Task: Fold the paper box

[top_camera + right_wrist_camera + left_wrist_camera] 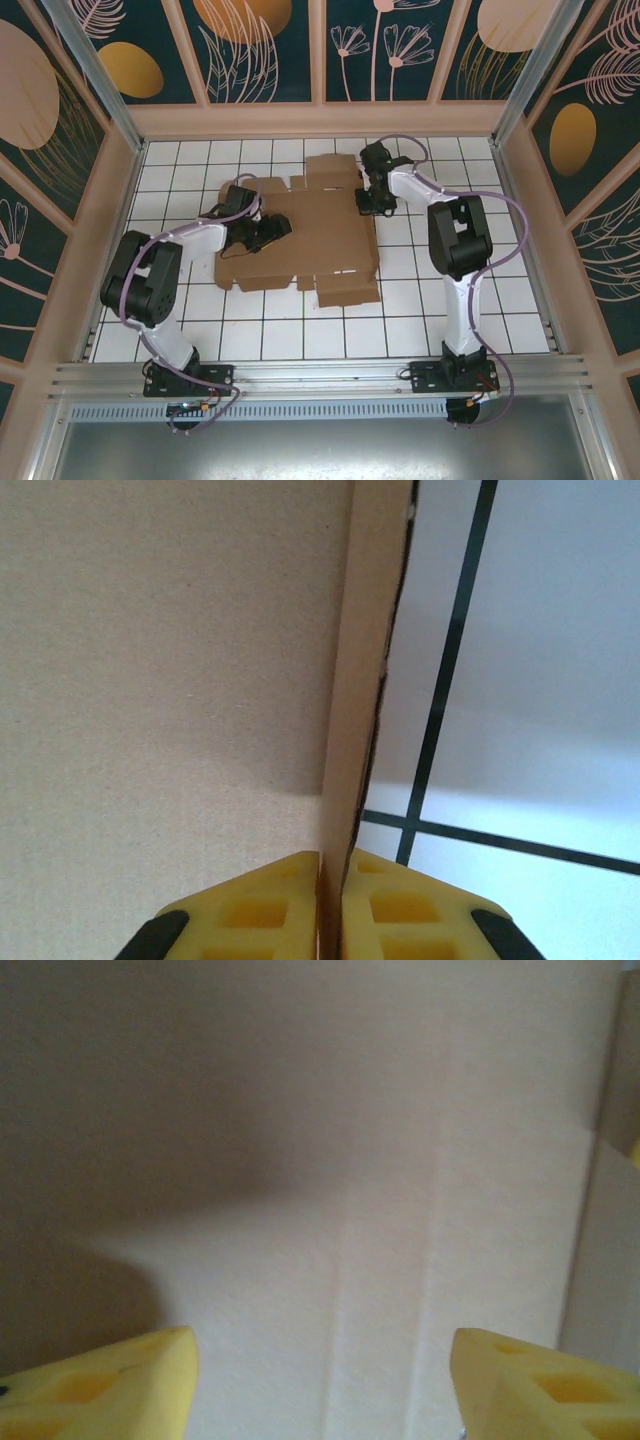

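A: Where does the paper box lie?
B: On the tiled table, about mid-width and nearer the far edge than the near one. It is a brown die-cut sheet spread out, with flaps reaching toward both the far and near edges.
A: Anything on it?
B: Both grippers. The left gripper is over the sheet's left part. The right gripper is at the sheet's right edge, toward its far corner.
A: Left tool state?
B: In the left wrist view the left gripper has its yellow fingers spread wide, with bare cardboard between them. Contact with the sheet cannot be told.
A: Right tool?
B: In the right wrist view the right gripper is nipped narrow on the thin cardboard edge, with a pad on each side. White tile with dark grout lines lies just beside that edge.
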Motion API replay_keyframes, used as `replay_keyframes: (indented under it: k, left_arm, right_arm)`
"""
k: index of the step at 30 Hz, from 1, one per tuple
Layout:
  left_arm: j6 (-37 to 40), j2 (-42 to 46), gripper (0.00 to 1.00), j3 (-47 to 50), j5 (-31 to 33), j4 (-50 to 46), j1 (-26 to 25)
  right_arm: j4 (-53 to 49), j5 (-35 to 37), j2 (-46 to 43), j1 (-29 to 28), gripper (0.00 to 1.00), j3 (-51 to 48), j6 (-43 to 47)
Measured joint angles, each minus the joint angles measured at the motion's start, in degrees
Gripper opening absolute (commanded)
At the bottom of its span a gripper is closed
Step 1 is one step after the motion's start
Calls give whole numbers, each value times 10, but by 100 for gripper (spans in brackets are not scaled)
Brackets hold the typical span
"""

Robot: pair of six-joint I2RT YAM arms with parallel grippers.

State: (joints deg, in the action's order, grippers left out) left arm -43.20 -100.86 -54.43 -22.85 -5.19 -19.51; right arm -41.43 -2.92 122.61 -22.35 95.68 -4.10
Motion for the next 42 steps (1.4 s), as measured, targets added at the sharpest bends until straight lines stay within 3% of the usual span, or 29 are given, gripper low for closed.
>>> replay_keyframes:
  k: [4, 13, 18, 21, 27, 30, 35, 42]
  left_arm:
    - [-4, -22, 55, 0, -6, 8, 2]
    - [-14, -24, 48, 16, -14, 37, 1]
    - [-14, -24, 48, 18, -18, 43, 1]
    - [-14, -24, 48, 19, -18, 45, 1]
    - [-14, -24, 48, 19, -22, 47, -2]
    - [-14, -24, 47, 19, -22, 46, -4]
    - [-14, -27, 47, 19, -27, 48, -3]
    - [-14, -30, 44, 19, -34, 53, -3]
  right_arm:
    - [-19, 22, 13, -5, 12, 25, 12]
    - [-25, 258, 59, -94, 10, 60, -3]
    - [-3, 310, 57, -109, 14, 41, -9]
    - [39, 246, 20, -86, 24, -12, -11]
    - [154, -59, -106, 66, 43, -186, -51]
    - [212, -172, -126, 123, 48, -239, -69]
    - [288, -339, -120, 144, 50, -303, -99]
    - [366, -462, -91, 142, 49, -329, -127]
